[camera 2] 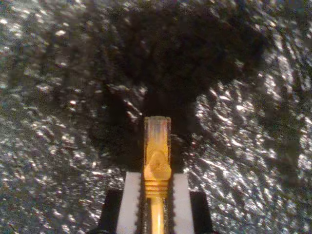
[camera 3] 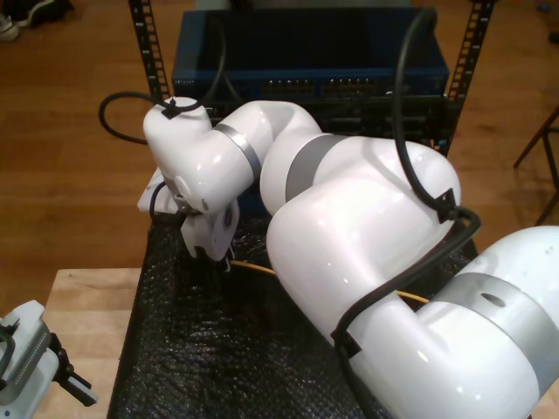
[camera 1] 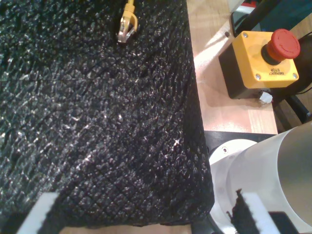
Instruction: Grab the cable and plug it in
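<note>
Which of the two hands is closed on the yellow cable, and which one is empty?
My second hand: its pads clamp the cable at the yellow boot. My first hand is open over the black mat, nothing between its fingers.

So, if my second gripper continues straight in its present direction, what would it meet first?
Probably the black textured mat: my second gripper, shut on the cable, points at it, though depth is unclear.

Cable (camera 2: 157,161) plug between my second pincer's (camera 2: 157,202) fingers, above the mat (camera 2: 58,146)
</note>
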